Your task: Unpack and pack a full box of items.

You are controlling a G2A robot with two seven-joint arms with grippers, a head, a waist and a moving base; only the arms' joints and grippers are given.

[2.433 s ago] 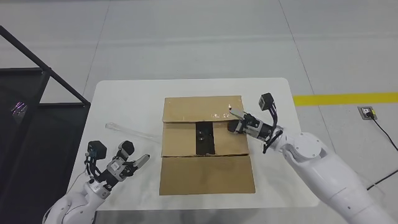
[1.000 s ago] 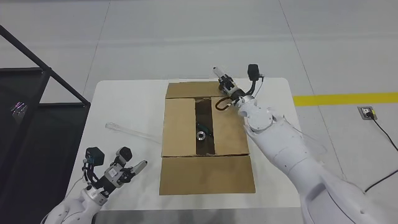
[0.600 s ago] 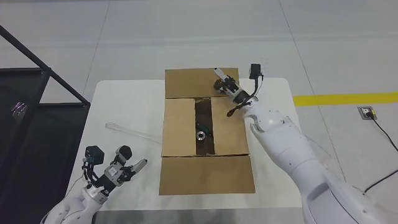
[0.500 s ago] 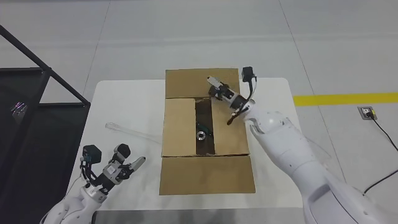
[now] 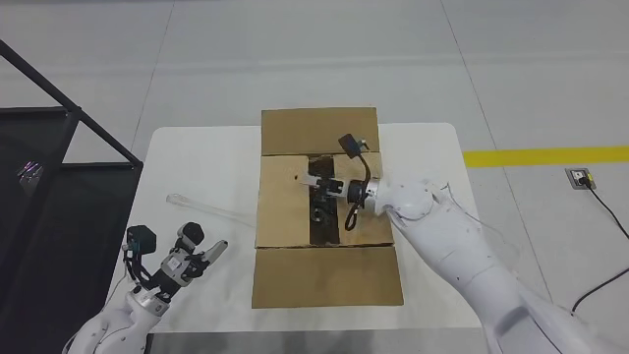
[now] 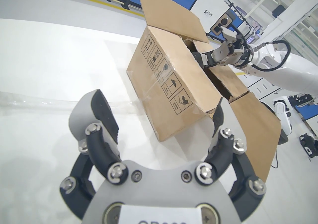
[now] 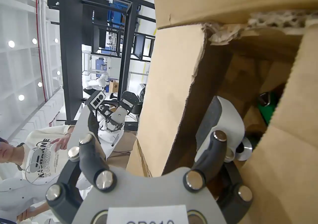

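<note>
While the right pincer sits spread astride an inner flap of the box in the middle of the desk, one finger in the gap, a hard pull could tear the flap or drag the box, as the left pincer hangs spread, empty, well apart.

The cardboard box is plain brown with black handling symbols printed along one side, the table is white, the left gripper and the right gripper are silver-grey with black finger pads, and inside the box show a green item and a shiny silver disc.
</note>
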